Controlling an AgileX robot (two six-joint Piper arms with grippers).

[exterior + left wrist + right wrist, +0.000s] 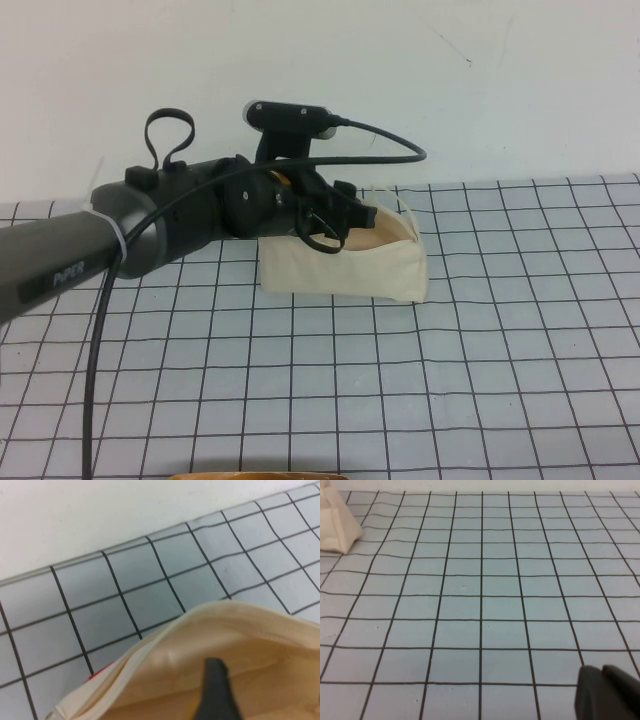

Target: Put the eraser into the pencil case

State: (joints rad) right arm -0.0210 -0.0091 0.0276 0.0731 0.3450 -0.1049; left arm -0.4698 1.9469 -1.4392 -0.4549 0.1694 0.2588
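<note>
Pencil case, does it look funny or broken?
Not broken. The pencil case lies on the grid mat, mouth open, with the left gripper at it. The right gripper hangs over bare mat. No eraser shows.

left arm (150, 235) reaches across the gridded mat (450, 400) from the left, and its left gripper (340, 215) sits right at the open mouth of the pencil case (345, 270), over the pinkish lining. a black cable (390, 140) loops above the pencil case. right gripper isn't visible.

I see my left gripper (335, 215) above the pencil case's open mouth at frame centre; right gripper (607, 692) low over the mat (450, 400).
</note>
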